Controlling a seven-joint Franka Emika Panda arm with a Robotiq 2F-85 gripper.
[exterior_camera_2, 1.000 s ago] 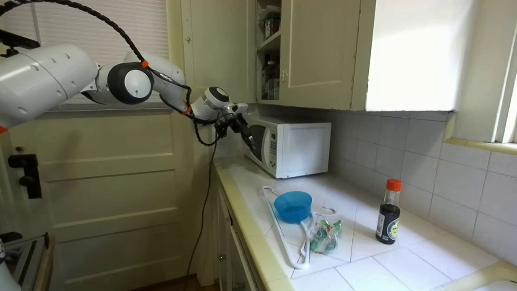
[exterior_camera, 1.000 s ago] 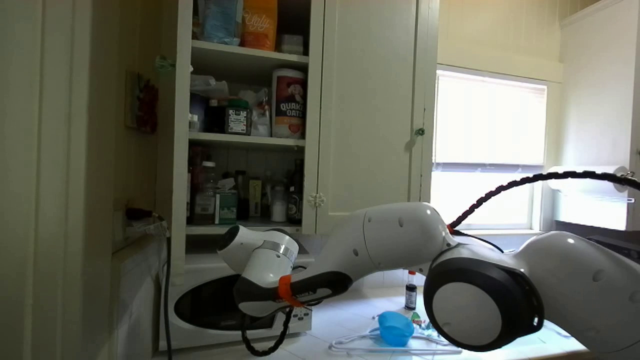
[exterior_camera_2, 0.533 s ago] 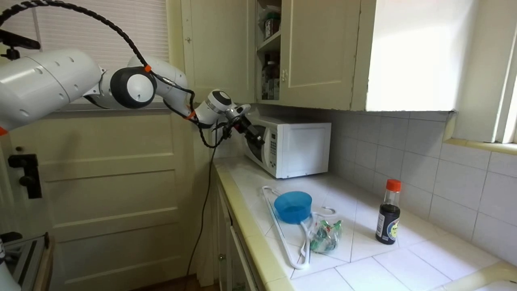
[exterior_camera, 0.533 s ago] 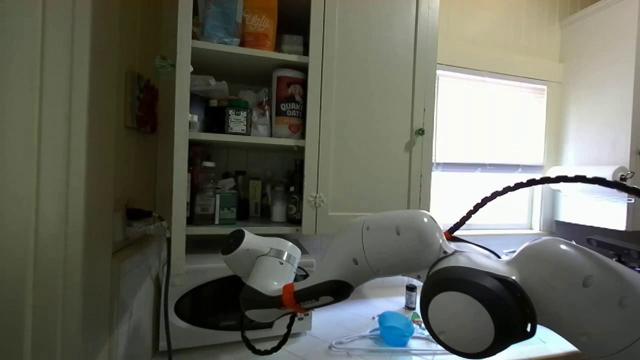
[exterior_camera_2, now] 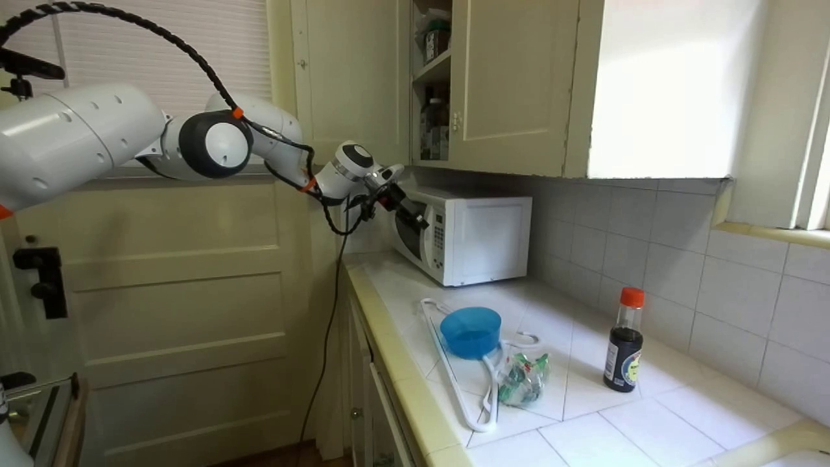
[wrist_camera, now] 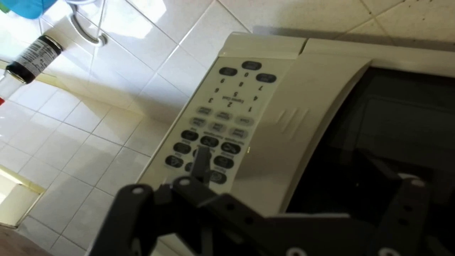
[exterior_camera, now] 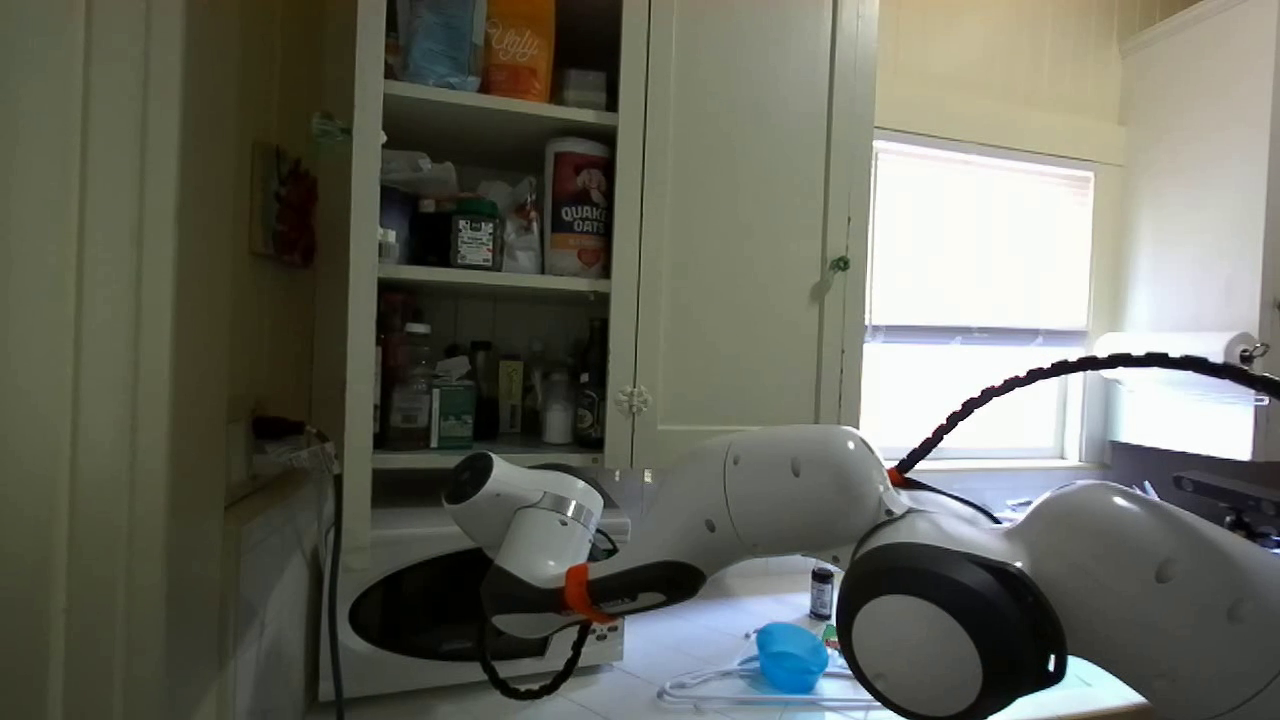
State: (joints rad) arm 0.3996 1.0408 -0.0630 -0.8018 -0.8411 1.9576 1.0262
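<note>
Fingers spread wide, before front face of microwave on tabletop. Seen from wrist: one finger overlaps control panel, other overlaps dark door window; contact cannot be told.

Bowl sat over hanger near front edge of worktop, crumpled bag just beside hanger; red-capped bottle stood upright nearer back edge.

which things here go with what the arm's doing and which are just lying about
Likely part of the job:
gripper, jaws open, nothing held
microwave, its keypad and door handle in front of the gripper; contact unclear

Apparently just lying about:
blue bowl
white hanger
crumpled plastic bag
red-capped bottle, upright
</note>
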